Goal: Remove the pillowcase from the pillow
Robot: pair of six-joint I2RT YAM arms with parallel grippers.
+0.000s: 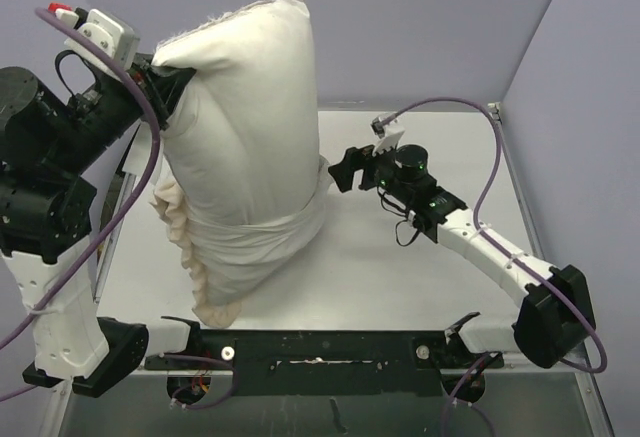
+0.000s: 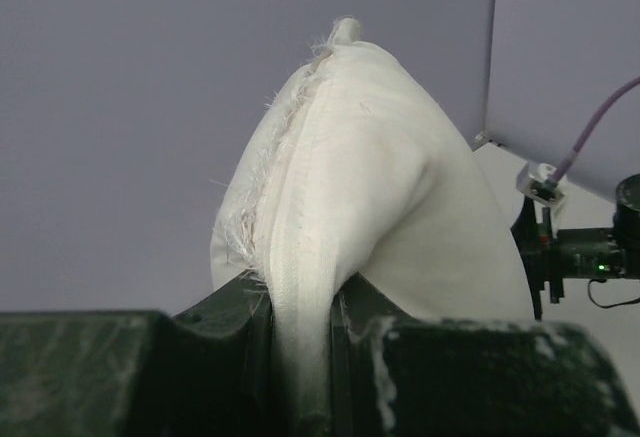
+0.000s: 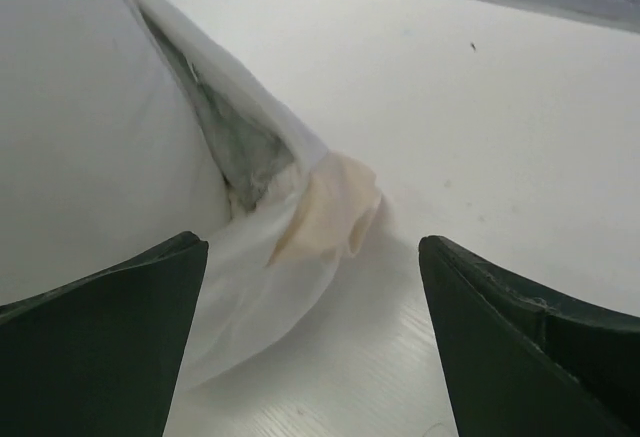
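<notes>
1. Starting low in the top view, nearest my bases, the limp pillowcase (image 1: 250,242) is bunched as a band round the bottom end of the pillow. Its white face is outward and its peach-beige ruffled frill (image 1: 185,247) runs down the left side. The lowest folds rest on the flat white table (image 1: 400,277).
2. My right pincer (image 1: 342,169) hangs right of centre in that view, just beside the upper right edge of the bunched band. Its two dark fingers (image 3: 100,347) stand wide apart with nothing between them.
3. In the right wrist view the pillowcase's mouth gapes at upper left, showing a sliver of dark grey lining. A fold of frill hangs above the table near the middle of the frame.
4. The large, plump, plain white stuffed pillow (image 1: 250,107) stands on end. It reaches top centre of the top view and is bare above the band.
5. My left pincer (image 1: 167,79), at upper left of that view, is clamped on the pillow's upper left corner. In the left wrist view its fingers (image 2: 450,377) pinch the frayed seam at bottom centre.
6. Farthest back, pale lilac walls (image 1: 420,27) close the scene.
</notes>
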